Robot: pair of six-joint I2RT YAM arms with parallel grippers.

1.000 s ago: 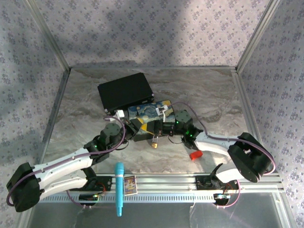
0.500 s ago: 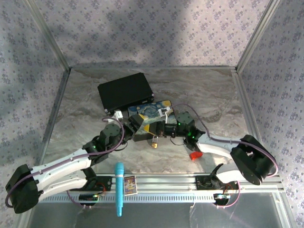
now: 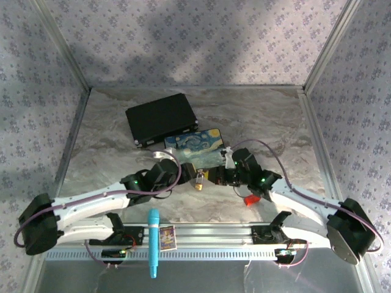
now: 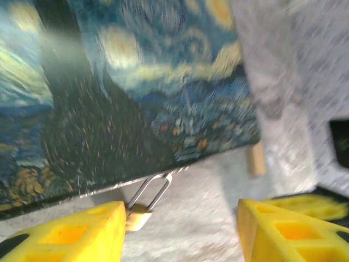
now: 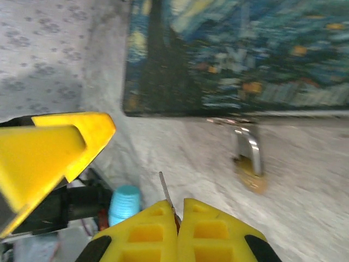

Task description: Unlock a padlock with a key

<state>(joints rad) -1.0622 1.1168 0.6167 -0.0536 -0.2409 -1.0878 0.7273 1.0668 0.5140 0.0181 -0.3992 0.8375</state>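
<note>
The brass padlock hangs by its silver shackle from the front edge of the painted box. In the left wrist view the padlock sits right at my left finger, partly behind it. My left gripper is open, with a wide gap and nothing between the fingers. My right gripper is shut on the thin grey key, whose blade sticks up out of the fingertips. The padlock lies ahead and to the left of the key, apart from it. In the top view the two grippers flank the padlock, left gripper and right gripper.
A black case lies behind the painted box. A red block sits under the right arm. A blue pen-like stick and a small card rest on the front rail. A tan wooden block lies by the box's corner.
Both grippers have moved toward the front edge of the painted box. The right arm has stretched out low to the right. The padlock stays in about the same spot.
</note>
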